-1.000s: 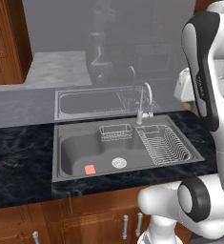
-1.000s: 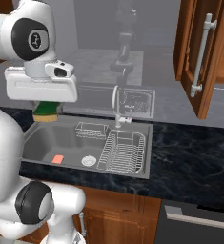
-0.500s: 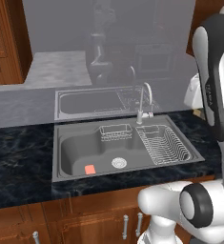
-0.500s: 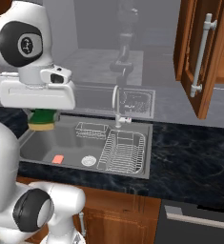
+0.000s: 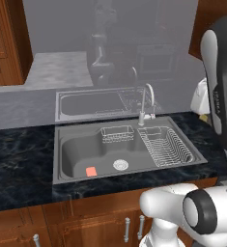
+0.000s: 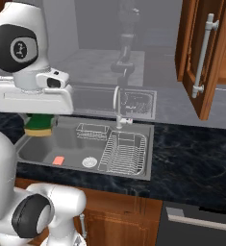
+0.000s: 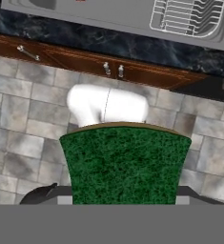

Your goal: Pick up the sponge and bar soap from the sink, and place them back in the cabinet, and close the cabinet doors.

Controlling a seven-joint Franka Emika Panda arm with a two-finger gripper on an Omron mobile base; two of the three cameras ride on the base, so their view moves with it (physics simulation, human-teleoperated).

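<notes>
I've got the sponge (image 6: 38, 124) pinched in the gripper (image 6: 38, 121), up over the floor in front of the sink. The cabinet (image 6: 201, 57) sits up and right, doors open. Bar soap (image 6: 58, 160) lies in the basin.

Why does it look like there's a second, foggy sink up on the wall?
In the left base view, the shiny wall mirrors the sink, giving a hazy grey copy above it. The right base view shows the same pale reflection behind the faucet. The hand view is sharp, and the green sponge looks huge because it is close.
</notes>
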